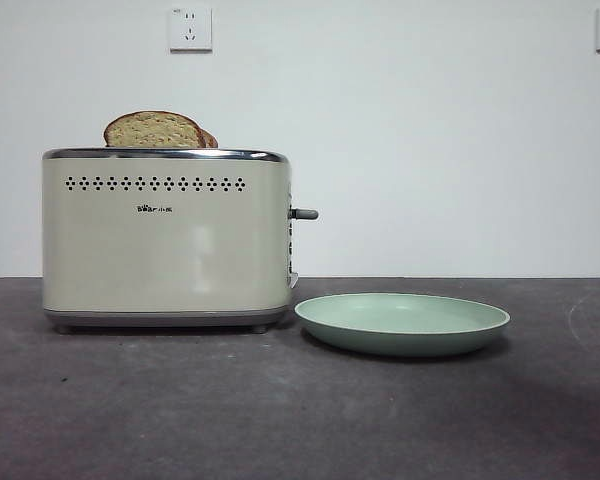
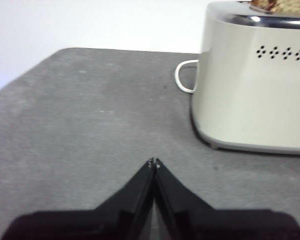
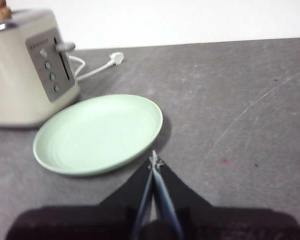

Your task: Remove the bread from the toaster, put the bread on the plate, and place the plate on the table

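The bread point(image 1: 152, 130) stands upright in the slot of the cream toaster point(image 1: 165, 240), its domed top poking out above the chrome rim, with a second slice just behind it. The empty mint-green plate point(image 1: 402, 322) lies flat on the table point(image 1: 280, 420) just right of the toaster. My left gripper point(image 2: 153, 162) is shut and empty, hovering over the table short of the toaster point(image 2: 255, 85); a corner of the bread point(image 2: 277, 5) shows there. Shut and empty too, my right gripper point(image 3: 153, 159) hangs by the plate's point(image 3: 97, 132) near rim, the toaster point(image 3: 27, 70) beyond.
A white power cord point(image 3: 97, 67) with its plug lies on the table behind the toaster. The grey lever point(image 1: 304, 213) sticks out of the toaster's right side. Two wall sockets point(image 1: 190, 28) sit high on the white wall.
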`<act>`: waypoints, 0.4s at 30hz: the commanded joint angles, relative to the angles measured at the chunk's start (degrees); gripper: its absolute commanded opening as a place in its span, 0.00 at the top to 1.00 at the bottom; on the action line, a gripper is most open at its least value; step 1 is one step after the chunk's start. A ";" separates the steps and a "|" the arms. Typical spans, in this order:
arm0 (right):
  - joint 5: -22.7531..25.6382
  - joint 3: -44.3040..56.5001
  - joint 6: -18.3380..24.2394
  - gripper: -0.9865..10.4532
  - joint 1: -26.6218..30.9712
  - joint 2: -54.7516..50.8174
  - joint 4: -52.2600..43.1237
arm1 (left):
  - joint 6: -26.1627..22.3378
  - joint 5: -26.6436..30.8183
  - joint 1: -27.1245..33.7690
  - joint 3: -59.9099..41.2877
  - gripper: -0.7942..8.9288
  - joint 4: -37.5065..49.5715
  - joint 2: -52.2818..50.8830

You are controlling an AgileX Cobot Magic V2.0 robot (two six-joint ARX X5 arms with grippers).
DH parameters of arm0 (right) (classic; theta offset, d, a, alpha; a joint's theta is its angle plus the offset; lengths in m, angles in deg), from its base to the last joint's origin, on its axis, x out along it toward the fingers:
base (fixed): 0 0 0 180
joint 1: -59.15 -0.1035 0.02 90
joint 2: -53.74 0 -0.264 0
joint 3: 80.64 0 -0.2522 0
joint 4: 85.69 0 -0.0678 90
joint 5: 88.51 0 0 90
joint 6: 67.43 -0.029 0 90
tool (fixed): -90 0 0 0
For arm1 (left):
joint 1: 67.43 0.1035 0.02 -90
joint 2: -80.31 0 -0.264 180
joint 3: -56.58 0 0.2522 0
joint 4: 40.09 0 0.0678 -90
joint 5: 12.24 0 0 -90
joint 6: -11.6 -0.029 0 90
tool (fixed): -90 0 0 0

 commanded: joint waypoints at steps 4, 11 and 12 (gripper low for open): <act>-0.09 -1.64 -14.58 0.92 -0.07 0.02 -2.58 | 7.91 -7.21 0.17 4.02 0.93 -1.05 -0.11; -2.27 -10.56 -16.59 0.92 -0.13 6.62 -1.95 | 10.80 -12.76 0.15 15.56 0.93 -6.12 2.97; -3.37 -12.57 -16.52 0.92 -0.15 8.48 -1.09 | 10.75 -14.08 0.15 17.62 0.93 -7.19 4.04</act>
